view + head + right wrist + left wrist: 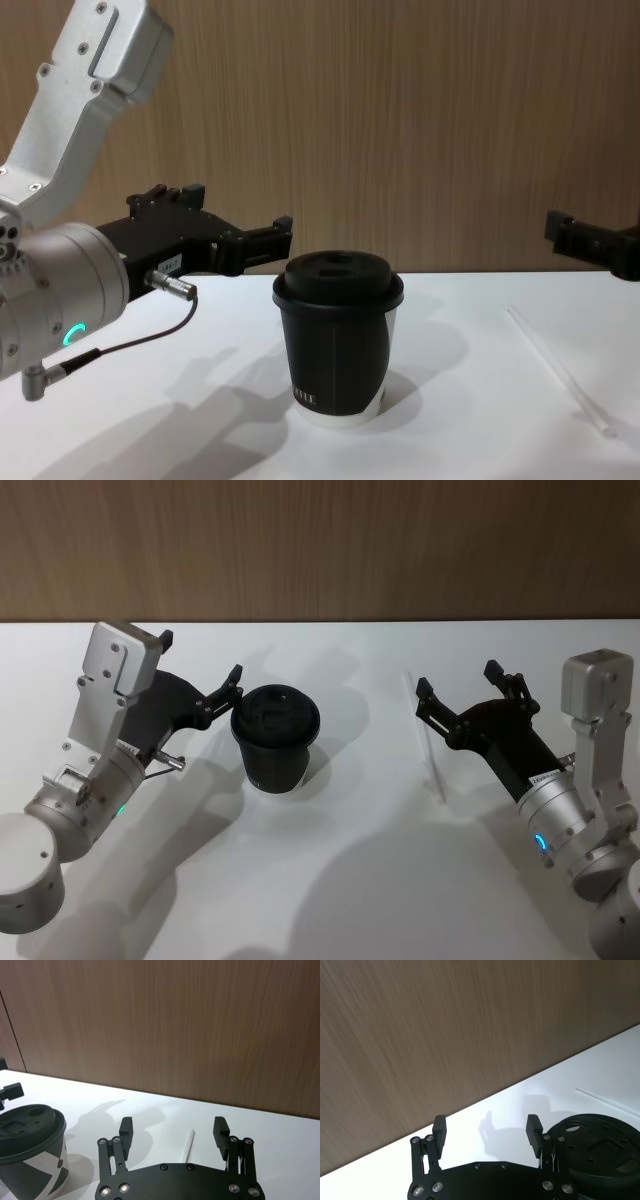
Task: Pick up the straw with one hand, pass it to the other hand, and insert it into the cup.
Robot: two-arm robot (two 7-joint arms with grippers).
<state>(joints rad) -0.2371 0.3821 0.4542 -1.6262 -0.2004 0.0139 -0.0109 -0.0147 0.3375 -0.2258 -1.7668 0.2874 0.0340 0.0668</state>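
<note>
Well, the straw [560,372] lies flat on the white table [350,880], lower right of chest view. It's faint & hard to trace vs the surface. In right wrist view its near end is hidden behind the gripper body. The right gripper [457,680], centre-right of head view, sits near the straw's far end w/ jaws apart, nothing btwn them; chest view cuts it off at the right edge. The cup [275,735] stands upright mid-frame, lid on, well apart from the straw. The left gripper [200,658], upper left, has jaws apart too, one finger just beside the lid; can't tell if touching.
</note>
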